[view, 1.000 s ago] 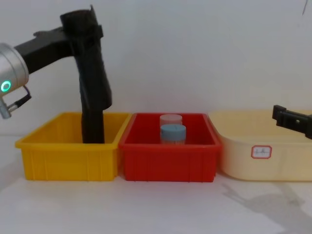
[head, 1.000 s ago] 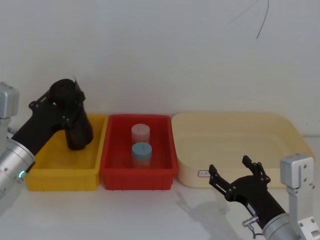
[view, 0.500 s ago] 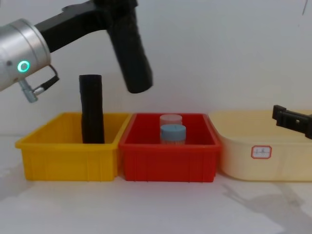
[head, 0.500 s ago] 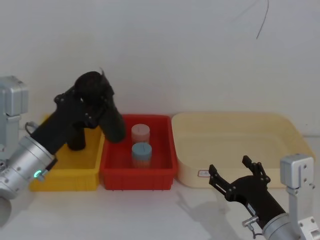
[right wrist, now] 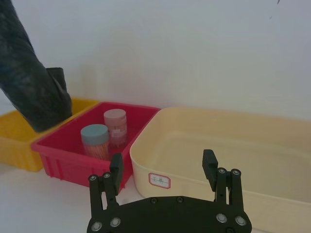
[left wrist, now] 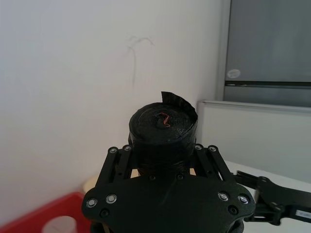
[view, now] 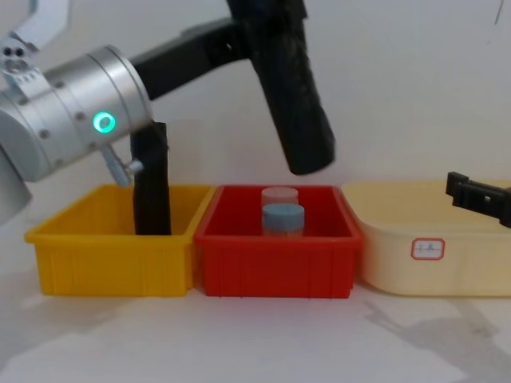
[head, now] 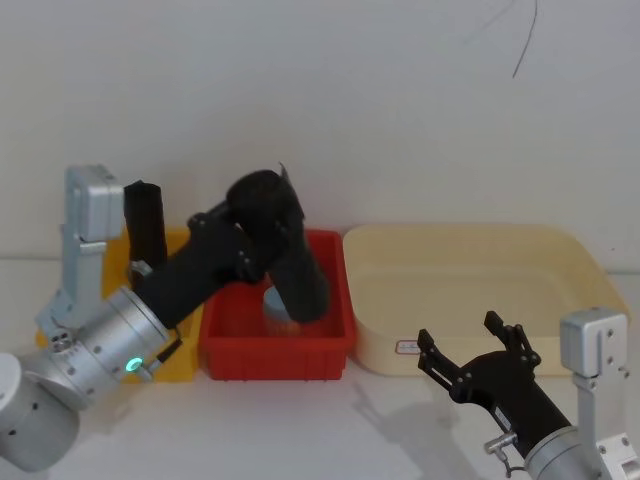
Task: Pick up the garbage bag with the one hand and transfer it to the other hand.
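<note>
Bright even light, soft shadows on the table [view: 239, 343], slight haze

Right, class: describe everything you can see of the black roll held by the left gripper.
The garbage bag is a thick matte-black roll, long and cylindrical, faintly textured, with a loose flap at its upper end. Fingers of the left gripper clasp its upper part. It hangs tilted, lower end toward the robot's right, above the red tray, touching nothing else.
</note>
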